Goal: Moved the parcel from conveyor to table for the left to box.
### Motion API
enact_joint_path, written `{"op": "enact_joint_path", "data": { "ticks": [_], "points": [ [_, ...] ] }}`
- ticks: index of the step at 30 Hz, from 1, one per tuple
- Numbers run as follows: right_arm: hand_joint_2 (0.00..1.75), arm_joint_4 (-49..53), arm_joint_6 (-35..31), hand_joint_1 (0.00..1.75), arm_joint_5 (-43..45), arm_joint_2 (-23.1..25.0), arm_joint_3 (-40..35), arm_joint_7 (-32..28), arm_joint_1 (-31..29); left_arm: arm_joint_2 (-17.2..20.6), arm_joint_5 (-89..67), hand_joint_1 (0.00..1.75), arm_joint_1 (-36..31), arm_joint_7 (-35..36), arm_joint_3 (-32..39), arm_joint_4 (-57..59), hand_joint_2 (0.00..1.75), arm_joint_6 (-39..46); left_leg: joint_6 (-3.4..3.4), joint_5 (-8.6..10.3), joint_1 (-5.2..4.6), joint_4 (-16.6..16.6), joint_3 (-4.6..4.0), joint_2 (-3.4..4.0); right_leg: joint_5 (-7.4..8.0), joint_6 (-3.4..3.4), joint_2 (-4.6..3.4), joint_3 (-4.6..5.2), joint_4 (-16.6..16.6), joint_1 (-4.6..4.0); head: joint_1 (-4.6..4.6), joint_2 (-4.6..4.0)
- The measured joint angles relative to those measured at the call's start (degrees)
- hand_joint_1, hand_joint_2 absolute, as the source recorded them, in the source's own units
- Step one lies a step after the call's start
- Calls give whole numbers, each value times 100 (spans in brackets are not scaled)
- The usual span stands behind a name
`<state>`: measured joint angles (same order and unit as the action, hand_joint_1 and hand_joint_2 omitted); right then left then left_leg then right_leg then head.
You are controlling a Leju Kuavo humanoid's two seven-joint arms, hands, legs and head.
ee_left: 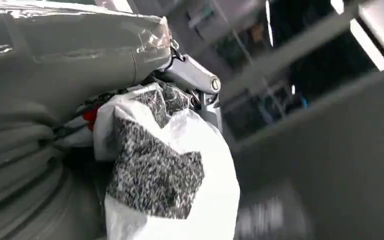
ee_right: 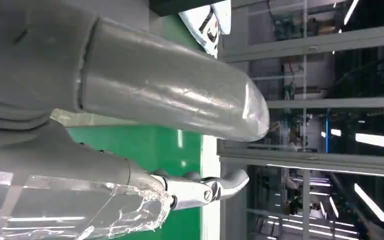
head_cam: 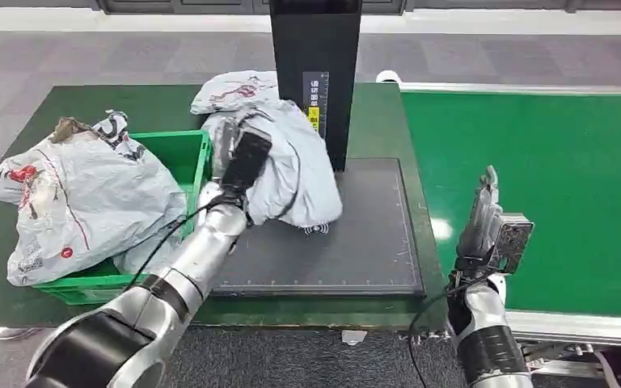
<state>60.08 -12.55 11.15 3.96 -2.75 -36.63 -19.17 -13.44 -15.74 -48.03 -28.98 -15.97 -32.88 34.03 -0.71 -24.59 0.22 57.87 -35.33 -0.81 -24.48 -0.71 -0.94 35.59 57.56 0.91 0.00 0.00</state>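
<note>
A grey-white plastic parcel [head_cam: 299, 174] hangs just above the dark mat [head_cam: 356, 242] on the table, and my left hand [head_cam: 238, 158] grips it from its left side. In the left wrist view the same crumpled parcel [ee_left: 180, 170] lies against my left hand [ee_left: 70, 65]. A green crate [head_cam: 198, 158] stands at the left of the mat with several grey parcels [head_cam: 81, 202] piled in it. My right hand [head_cam: 485, 218] is held upright over the near edge of the green conveyor [head_cam: 550, 178], fingers straight and holding nothing; in the right wrist view my right hand [ee_right: 145, 100] is also empty.
A tall black post [head_cam: 315, 73] with a label stands at the back of the mat, right beside the held parcel. Another parcel [head_cam: 234, 89] lies behind the held parcel. The dark green table [head_cam: 16, 242] ends close to my body.
</note>
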Motion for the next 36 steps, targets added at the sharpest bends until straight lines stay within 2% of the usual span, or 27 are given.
{"op": "enact_joint_path", "data": {
  "ticks": [9, 20, 24, 25, 26, 27, 29, 33, 34, 36],
  "points": [
    [0, -50, -24, 0, 92, -83, 123, 26, 147, 1053, -90, 175, -20, 66, 873, -537, 175, 450, -2, -1, 3, -1, 1, 6, -2, 2, -7, 7, 1, -4, 0, 0],
    [0, -24, 33, 0, 192, -186, 227, 101, 238, 1584, -31, 175, -141, -4, 1399, -535, 175, 529, -2, -2, 1, 0, -2, 11, 0, 1, -9, 6, -1, -2, 0, 0],
    [0, 106, 66, 0, 203, -227, 234, 122, 417, 1926, -941, 175, -282, -182, 2161, -483, 175, 564, -9, -5, 4, -2, -1, 23, -1, 6, -20, 10, 2, -13, 0, 0],
    [0, 181, 61, 0, 203, -238, 236, 140, 486, 2066, -1233, 157, -308, -262, 2530, -472, 175, 564, -16, -9, 5, -2, 1, 32, -2, 9, -29, 14, 3, -17, 2, 0],
    [0, 254, 52, 0, 203, -238, 236, 186, 556, 2168, -1362, 3, -330, -361, 2851, -448, 175, 564, -19, -12, 4, -3, 4, 44, -4, 12, -37, 18, 3, -19, 0, 0],
    [0, 330, 42, 0, 205, -251, 236, 214, 622, 2306, -1386, 175, -350, -445, 3156, -383, 175, 553, -22, -14, 5, -5, 6, 48, -7, 18, -42, 19, 3, -20, 0, 0],
    [0, 448, 33, 0, 208, -275, 238, 234, 733, 2495, -1403, 175, -353, -494, 3483, -231, 175, 553, -23, -14, 5, -6, 6, 50, -12, 26, -42, 21, 5, -25, -2, 0],
    [0, 712, 57, 0, 271, -306, 278, 350, 902, 2754, -1855, 175, -147, -245, 3677, -24, 175, 562, -24, -14, 17, -8, 5, 24, -20, 35, -19, 8, 5, -26, 2, 0],
    [0, 761, 74, 0, 267, -306, 280, 383, 929, 2794, -1988, 2, -64, -221, 3793, -8, 175, 564, -27, -17, 18, -8, 4, 25, -20, 35, -20, 8, 5, -27, 2, 0],
    [0, 819, 94, 0, 265, -310, 282, 402, 965, 2867, -2269, 0, 36, -164, 4081, 9, 175, 548, -30, -19, 18, -7, 5, 37, -19, 36, -29, 13, 4, -27, 2, 0]
  ]
}}
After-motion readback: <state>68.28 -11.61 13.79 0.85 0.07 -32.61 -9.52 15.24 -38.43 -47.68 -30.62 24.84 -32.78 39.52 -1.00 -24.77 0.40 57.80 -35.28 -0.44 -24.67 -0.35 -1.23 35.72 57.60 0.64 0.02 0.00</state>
